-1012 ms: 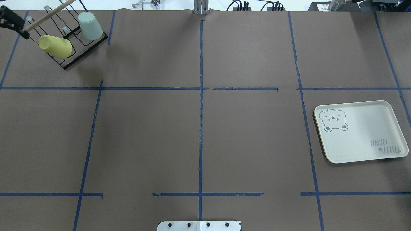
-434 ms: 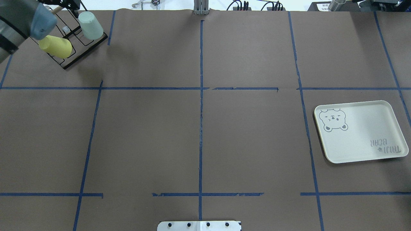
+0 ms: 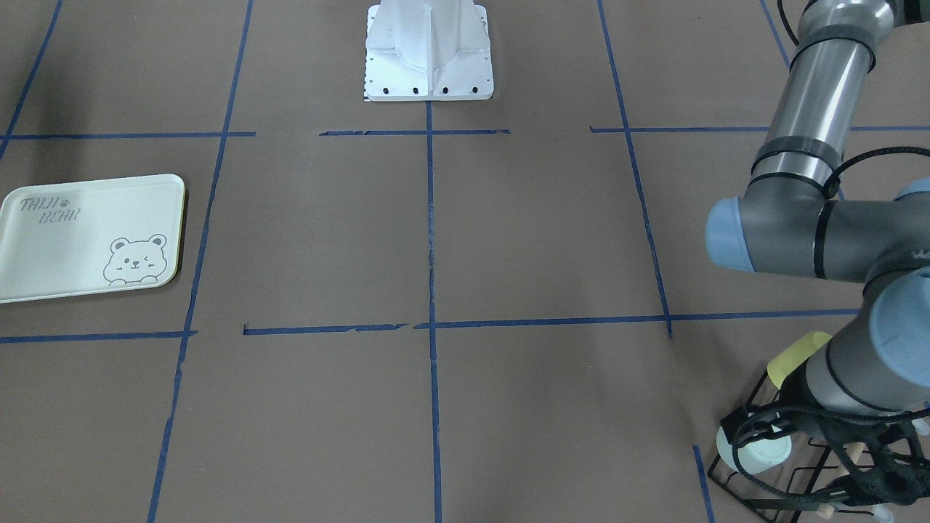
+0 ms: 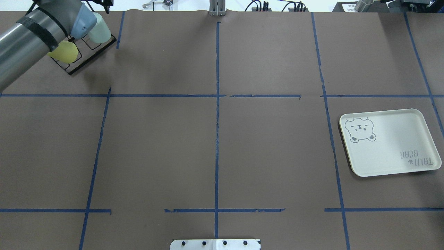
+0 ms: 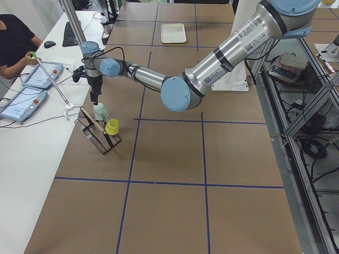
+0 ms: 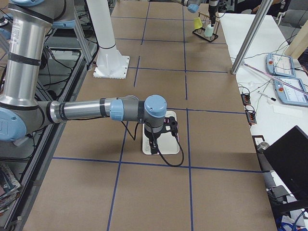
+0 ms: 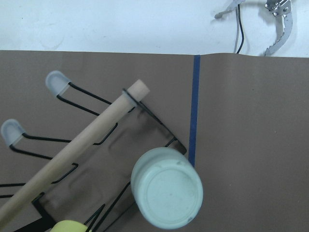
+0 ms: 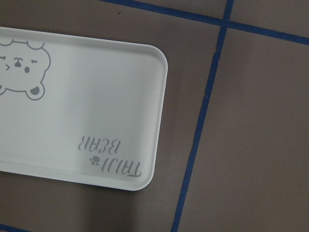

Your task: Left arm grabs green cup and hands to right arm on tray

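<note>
The green cup (image 4: 101,33) sits upside down on a peg of the black wire rack (image 4: 91,55) at the table's far left corner; the left wrist view looks straight down on its base (image 7: 168,193). My left gripper (image 5: 94,97) hangs just above the cup, not touching it; I cannot tell whether it is open or shut. The tray (image 4: 390,142) lies flat and empty at the right. My right gripper (image 6: 153,146) hovers over the tray (image 6: 168,147); its state cannot be told. No fingers show in either wrist view.
A yellow cup (image 4: 66,52) lies tilted on the same rack beside the green one, half under my left arm (image 4: 31,38). A wooden handle (image 7: 72,154) runs along the rack's top. The robot's white base (image 3: 429,51) stands at the table's near middle.
My left arm has swung in from the left edge across the rack and now covers part of the yellow cup, with its wrist over the green cup. The cups and tray have not moved.
</note>
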{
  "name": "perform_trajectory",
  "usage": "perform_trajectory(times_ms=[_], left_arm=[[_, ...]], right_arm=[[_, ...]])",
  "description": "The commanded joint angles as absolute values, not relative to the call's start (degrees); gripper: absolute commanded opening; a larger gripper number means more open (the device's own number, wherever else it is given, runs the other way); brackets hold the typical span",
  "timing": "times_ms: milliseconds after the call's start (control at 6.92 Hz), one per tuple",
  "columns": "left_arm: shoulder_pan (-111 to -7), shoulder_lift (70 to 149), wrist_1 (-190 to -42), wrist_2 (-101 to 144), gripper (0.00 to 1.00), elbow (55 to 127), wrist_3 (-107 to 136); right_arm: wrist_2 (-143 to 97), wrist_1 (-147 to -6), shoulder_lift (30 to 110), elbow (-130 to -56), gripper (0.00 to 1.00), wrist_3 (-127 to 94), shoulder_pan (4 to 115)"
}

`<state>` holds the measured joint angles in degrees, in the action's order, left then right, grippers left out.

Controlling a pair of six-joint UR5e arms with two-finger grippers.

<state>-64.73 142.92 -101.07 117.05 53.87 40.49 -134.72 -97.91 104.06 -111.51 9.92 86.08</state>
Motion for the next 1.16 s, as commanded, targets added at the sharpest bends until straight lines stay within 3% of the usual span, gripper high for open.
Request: perform_trajectory(times_ms=[0, 1012], left_arm=[[-64.16, 144.58, -102.83, 115.58, 0.97, 50.01, 40.61], [-64.51, 143.62, -105.91, 117.76, 0.95, 46.84, 40.87]], right_arm=[[-134.74, -97.91, 104.06, -111.45, 1.00, 9.93, 85.96], [-134.82, -97.91, 104.06, -111.01, 1.00, 9.93, 84.90]])
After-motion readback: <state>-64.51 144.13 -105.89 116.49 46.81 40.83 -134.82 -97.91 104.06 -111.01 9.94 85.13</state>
